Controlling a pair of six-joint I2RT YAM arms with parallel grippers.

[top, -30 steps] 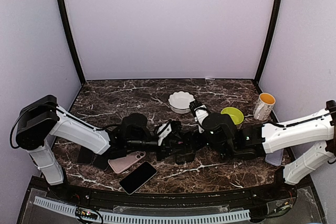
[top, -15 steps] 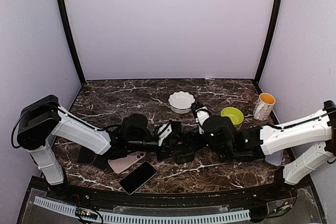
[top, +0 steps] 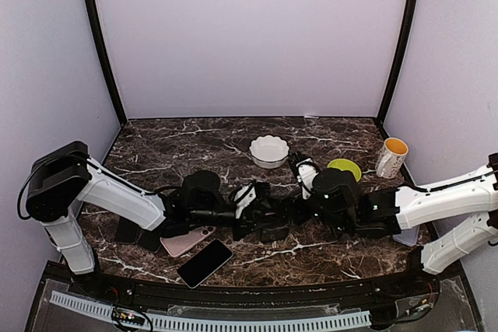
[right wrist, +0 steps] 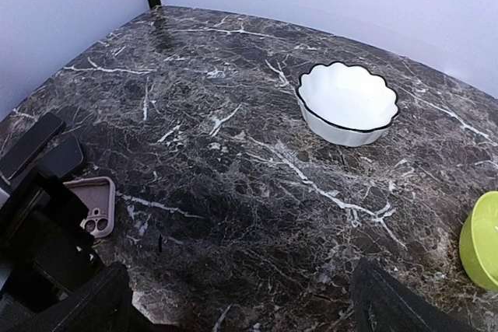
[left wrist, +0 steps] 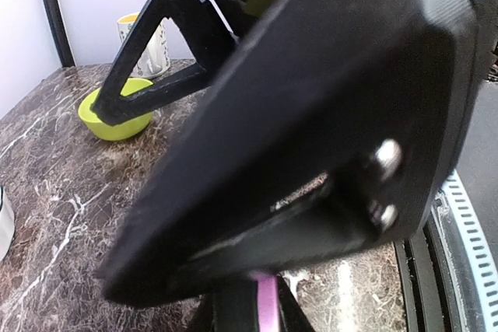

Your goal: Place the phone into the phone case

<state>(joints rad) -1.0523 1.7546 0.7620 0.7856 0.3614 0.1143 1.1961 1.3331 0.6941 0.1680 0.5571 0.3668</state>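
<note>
Your right hand has its fingers spread over bare counter and sits nose to nose with your left hand, whose grip I cannot tell. Nearer you on the dark marble, the pink phone case lies flat, with the black phone just beside it, not inside. Farther back stand a white scalloped bowl, a green bowl and a mug, with lilac walls on three sides.

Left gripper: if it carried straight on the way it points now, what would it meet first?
The right gripper. From above it faces the left gripper almost tip to tip, and its black body fills the left wrist view; the gap is unclear.
</note>
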